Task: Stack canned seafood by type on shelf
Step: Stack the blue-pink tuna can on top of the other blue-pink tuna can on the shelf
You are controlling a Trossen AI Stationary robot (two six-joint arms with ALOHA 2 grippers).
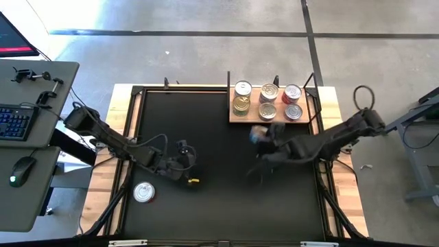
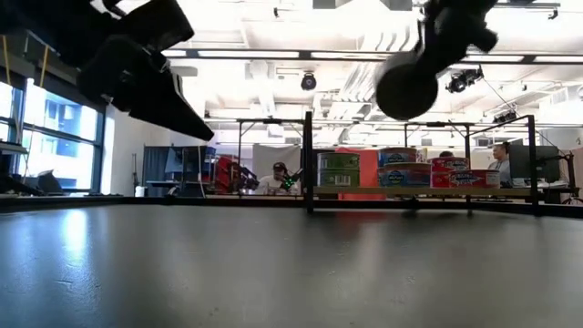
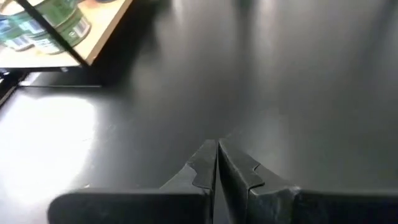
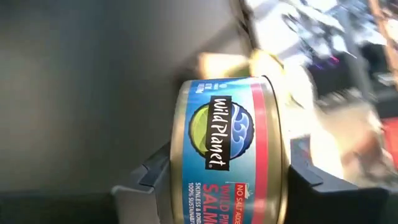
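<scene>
Salmon tin (image 4: 227,149) sits squeezed in our right gripper (image 4: 227,186), up in the air just near the shelf (image 1: 236,118) w/ six tins. Left gripper (image 3: 217,165) is pinched shut, empty. Tin could slip b/c it's tipped sideways.

Open-plan robotics lab, concrete floor (image 1: 206,55), ceiling strip lights (image 2: 273,55), keyboard (image 1: 15,122) on side desk (image 1: 41,82)

Blue-and-red labelled can (image 4: 227,149) — gold rims, black mat (image 1: 206,158)
</scene>
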